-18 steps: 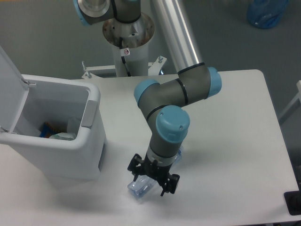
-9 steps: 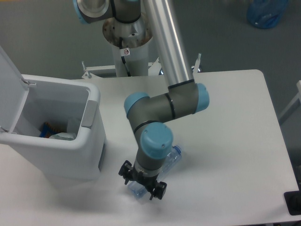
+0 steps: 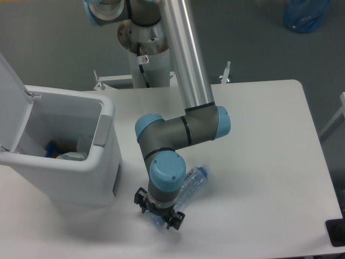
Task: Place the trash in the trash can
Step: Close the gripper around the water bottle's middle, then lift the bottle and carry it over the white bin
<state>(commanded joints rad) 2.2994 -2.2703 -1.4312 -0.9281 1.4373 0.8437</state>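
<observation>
The jaws stand wide open. The gripper (image 3: 159, 211) sits right over the water bottle (image 3: 192, 180), which lies on the table (image 3: 259, 162). Looks like the pickup step; next it needs a lift toward the trash can (image 3: 102, 162). No readable label.

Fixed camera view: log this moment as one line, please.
gripper: low over bottle's end, jaws wide open | plastic bottle: lying on table | trash can: lid open, items inside | stage: bottle pickup
</observation>
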